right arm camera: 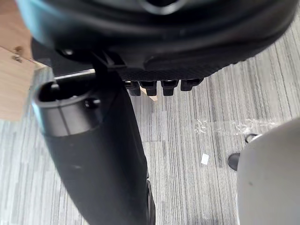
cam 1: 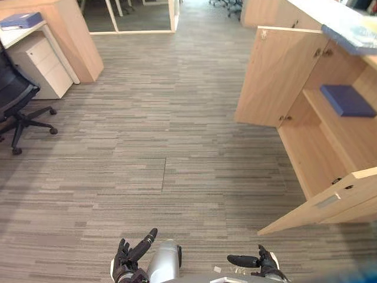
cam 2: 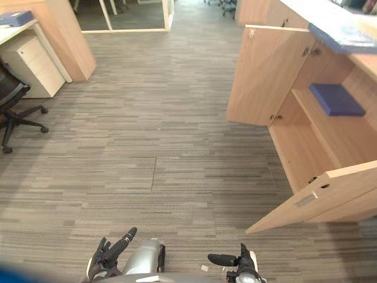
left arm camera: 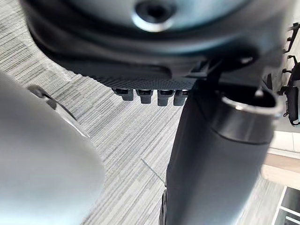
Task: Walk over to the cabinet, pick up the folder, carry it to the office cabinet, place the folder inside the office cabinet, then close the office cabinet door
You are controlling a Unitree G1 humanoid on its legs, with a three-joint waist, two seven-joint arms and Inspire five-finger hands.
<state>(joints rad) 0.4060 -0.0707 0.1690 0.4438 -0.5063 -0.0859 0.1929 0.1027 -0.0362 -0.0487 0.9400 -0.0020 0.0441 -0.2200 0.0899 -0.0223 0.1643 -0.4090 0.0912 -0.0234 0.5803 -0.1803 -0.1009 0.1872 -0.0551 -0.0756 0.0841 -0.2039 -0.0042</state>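
Head view: blue folder [cam 1: 347,100] lies on a shelf of the open office cabinet [cam 1: 330,147], ahead and right of the right hand [cam 1: 257,261]; left hand [cam 1: 131,252] beside it. Wrist views: both hands relaxed, empty. Placing looks done; next, reach right and push the near door [cam 1: 321,203] closed

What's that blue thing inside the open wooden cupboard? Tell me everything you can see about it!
It is a dark blue folder, flat and rectangular, with a plain, smooth-looking cover. It is closed and lies flat on the upper shelf of the light wooden cabinet, whose doors stand open. Only the shelf touches it; nothing lies on top of it.
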